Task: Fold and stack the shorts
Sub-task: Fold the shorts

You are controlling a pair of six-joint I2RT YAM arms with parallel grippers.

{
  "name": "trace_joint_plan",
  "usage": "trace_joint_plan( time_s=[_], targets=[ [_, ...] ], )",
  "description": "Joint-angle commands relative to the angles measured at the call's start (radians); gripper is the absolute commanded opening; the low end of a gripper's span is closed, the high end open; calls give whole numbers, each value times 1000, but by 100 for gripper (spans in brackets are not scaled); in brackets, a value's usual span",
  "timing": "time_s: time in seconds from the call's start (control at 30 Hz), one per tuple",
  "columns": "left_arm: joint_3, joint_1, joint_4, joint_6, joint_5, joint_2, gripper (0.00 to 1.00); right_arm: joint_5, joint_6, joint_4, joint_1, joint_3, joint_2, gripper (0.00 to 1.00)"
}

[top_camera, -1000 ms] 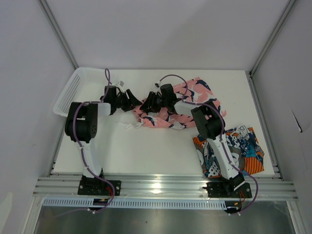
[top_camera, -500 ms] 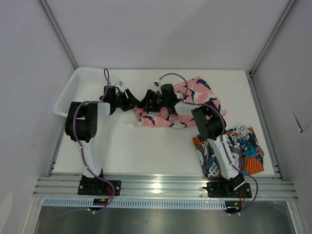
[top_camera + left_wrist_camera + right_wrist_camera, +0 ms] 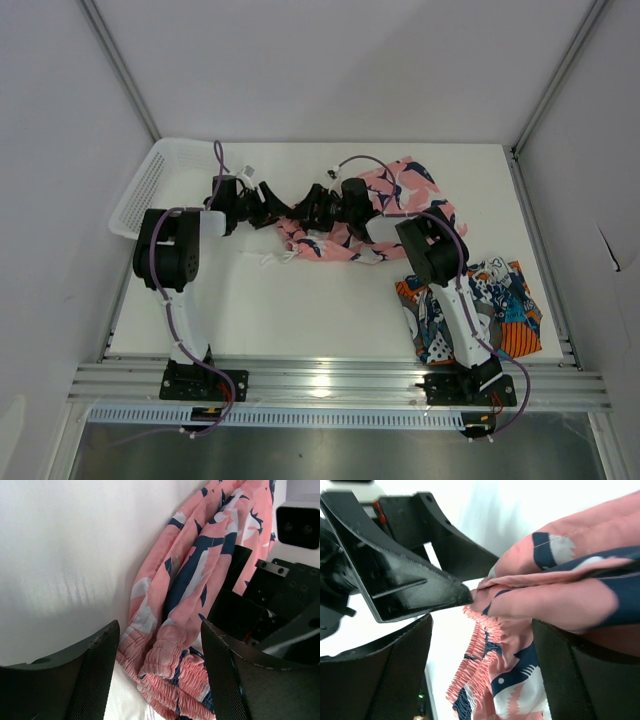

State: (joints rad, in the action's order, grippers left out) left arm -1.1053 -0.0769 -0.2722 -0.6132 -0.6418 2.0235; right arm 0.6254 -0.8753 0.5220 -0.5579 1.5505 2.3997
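Pink pair: the soft pink shorts with navy-and-white shapes [image 3: 385,212] lay rumpled on the white counter [image 3: 300,300], towards the back and middle, with the gathered elastic waistband at their left end.
Printed pair: the blue, orange, white and grey printed shorts [image 3: 490,310] lay as a compact bundle at the counter's near right corner, close to the pink pair.
Basket: the white plastic mesh basket [image 3: 165,180] stood at the back left corner, with no fabric visible in it.
Left pincer: the left pincer [image 3: 159,625] was released, its fingers spread wide around the ruched waistband and not clenched on it.
Right pincer: the right pincer [image 3: 481,622] was also released, straddling a raised fold of pink cloth, nose to nose with the left one.
Step in hand: judging by this, the pink pair was being taken up at the waistband for its fold; the printed pair looked already folded.
Next move: it likely called for both pincers to close on separate spots of the waistband, pull it straight, then carry it over the legs.
Risk: the two pincers stood very near each other, so a clash or a one-layer pinch seemed possible.
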Motion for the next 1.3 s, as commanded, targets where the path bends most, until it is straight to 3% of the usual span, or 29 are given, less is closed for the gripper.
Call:
trace_joint_plan(
  time_s=[0.0,0.2,0.47,0.9,0.97,1.0,1.07,1.1,1.17,1.2,1.27],
  targets=[
    [9,6,-44,-13,-67,4,69,11,-91,145,29,-35,-48,81],
    [18,14,-84,-25,-91,11,69,7,-143,205,50,-49,-56,74],
    [-4,-7,-32,29,-62,1,69,37,-235,234,61,28,24,76],
    [-37,-23,25,50,-52,23,64,31,-232,174,49,103,79,76],
    [-50,-23,36,52,-48,30,58,27,-226,167,47,112,85,76],
    [-60,-24,53,53,-45,33,49,27,-226,167,46,112,87,76],
    [-71,-27,73,62,-42,49,39,27,-223,164,44,112,87,76],
    [-92,-30,102,64,-38,52,26,28,-220,156,43,111,87,76],
    [-109,-34,139,73,-19,61,16,30,-209,158,46,105,70,76],
    [-120,-34,146,73,-18,66,4,31,-202,156,47,94,61,77],
    [-133,-34,183,67,-2,67,0,30,-169,147,58,71,13,78]
  ],
)
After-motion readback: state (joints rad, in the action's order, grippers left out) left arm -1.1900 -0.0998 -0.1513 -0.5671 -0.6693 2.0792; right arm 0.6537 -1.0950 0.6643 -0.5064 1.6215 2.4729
